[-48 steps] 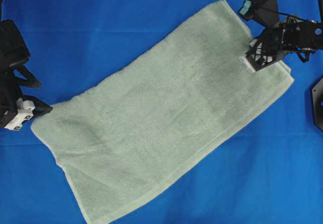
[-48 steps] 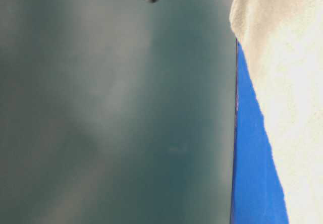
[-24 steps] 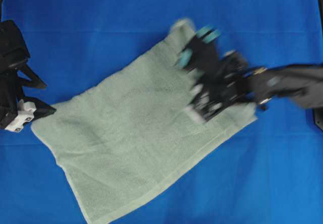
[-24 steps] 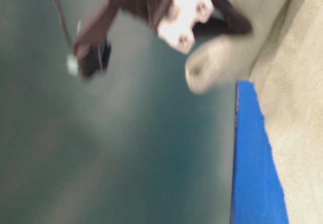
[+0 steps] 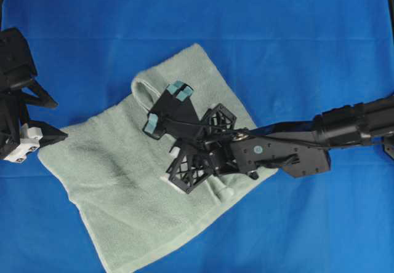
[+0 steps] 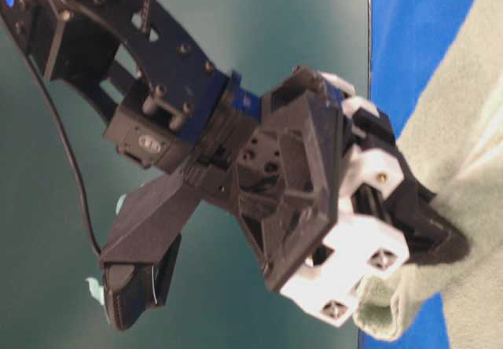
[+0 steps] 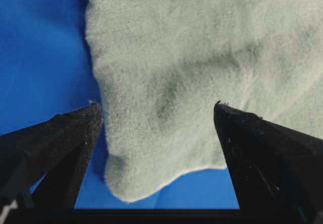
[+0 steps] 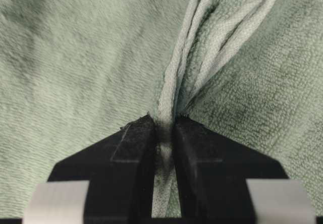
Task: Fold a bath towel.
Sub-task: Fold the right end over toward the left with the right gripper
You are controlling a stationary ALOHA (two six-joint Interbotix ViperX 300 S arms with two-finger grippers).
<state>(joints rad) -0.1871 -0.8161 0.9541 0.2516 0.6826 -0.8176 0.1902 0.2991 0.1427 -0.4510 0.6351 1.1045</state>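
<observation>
- The right gripper is pinching a bunched, hemmed edge of the bath towel between its two black fingers; the jaws are nearly together, with only the gathered band of cloth between them.
- From overhead, the right gripper is sitting over the middle of the bath towel, and its arm is stretching in from the right edge, low and nearly level across the blue table cloth.
- The part of the towel it is gripping is lying doubled over the rest, forming a looped fold near the top of the towel.
- In the table-level view, the right gripper is filling most of the frame, its fingers pressing into the bath towel at the right edge, with a rolled end of cloth hanging just below the white finger mounts.
- The left gripper is standing wide open and holding nothing, with a corner of the bath towel lying on the table cloth between and beyond its two dark fingers.
- From overhead, the left gripper is hovering at the left edge of the table, just beside the towel's left corner; whether it is touching the cloth cannot be told.
</observation>
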